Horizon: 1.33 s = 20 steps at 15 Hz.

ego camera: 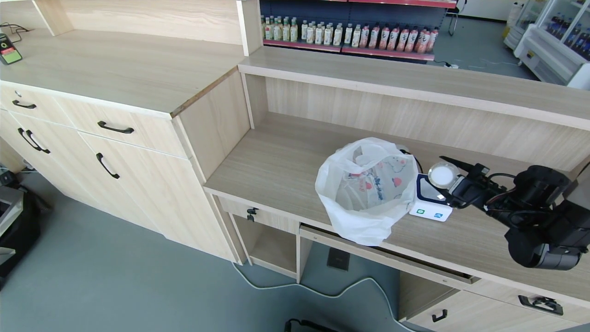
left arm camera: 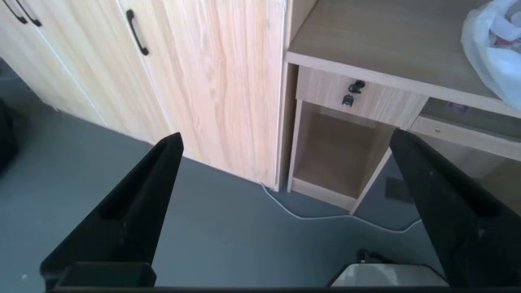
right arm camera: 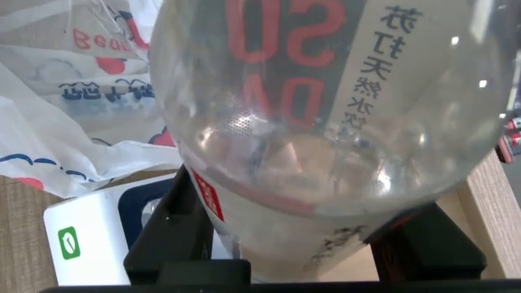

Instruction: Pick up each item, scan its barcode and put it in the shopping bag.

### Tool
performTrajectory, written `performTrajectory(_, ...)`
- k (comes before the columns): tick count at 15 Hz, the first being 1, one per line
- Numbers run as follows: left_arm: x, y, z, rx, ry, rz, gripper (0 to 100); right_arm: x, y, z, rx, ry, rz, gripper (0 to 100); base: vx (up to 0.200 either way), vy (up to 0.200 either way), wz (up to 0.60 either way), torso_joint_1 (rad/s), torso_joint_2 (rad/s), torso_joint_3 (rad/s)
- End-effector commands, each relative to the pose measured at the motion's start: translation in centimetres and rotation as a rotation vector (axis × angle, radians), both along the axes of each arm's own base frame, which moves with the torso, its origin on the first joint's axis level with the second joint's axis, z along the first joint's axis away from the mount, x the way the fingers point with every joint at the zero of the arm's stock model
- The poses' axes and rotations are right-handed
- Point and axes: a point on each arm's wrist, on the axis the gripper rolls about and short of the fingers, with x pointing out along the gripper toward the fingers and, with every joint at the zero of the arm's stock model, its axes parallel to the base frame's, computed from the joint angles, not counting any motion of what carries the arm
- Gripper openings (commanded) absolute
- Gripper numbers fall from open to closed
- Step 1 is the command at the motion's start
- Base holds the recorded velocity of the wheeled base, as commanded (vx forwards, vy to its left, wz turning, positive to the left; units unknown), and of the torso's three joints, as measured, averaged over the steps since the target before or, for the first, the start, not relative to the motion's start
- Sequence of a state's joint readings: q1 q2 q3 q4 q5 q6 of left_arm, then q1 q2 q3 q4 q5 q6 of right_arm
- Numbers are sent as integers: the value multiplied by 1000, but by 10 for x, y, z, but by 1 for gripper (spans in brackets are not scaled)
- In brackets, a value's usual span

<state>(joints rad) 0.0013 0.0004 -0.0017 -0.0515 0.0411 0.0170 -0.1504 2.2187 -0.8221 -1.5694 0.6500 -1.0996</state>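
The clear soda bottle [right arm camera: 326,122] is sitting clamped in the right gripper [ego camera: 451,180], hanging just above the white scanner [ego camera: 431,203] on the counter [ego camera: 286,170], with one round end turning up toward the head camera, so its long axis seems to be standing steeply rather than lying flat. The open shopping bag [ego camera: 366,189] is waiting just beside the scanner on the robot's left, so the bottle's coming path is likely running leftward from this nearer arm. The left gripper [left arm camera: 285,203] is hanging with fingers apart over the floor by the cabinet [left arm camera: 220,81], well apart.
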Motion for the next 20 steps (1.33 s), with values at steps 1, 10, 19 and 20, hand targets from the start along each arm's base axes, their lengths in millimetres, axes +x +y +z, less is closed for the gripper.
performTrajectory(1,0,0,0,0,-1,2,100,4,3,-5,1,4,8,0,0,0,0,0,0,0)
performTrajectory(10,0,0,0,0,-1,1,100,14,5,-10,6,0,18,0,0,0,0,0,0,0)
performTrajectory(19,0,0,0,0,-1,1,100,19,11,-19,8,15,35,0,0,0,0,0,0,0)
performTrajectory(20,0,0,0,0,-1,1,100,19,11,-21,10,21,37,0,0,0,0,0,0,0)
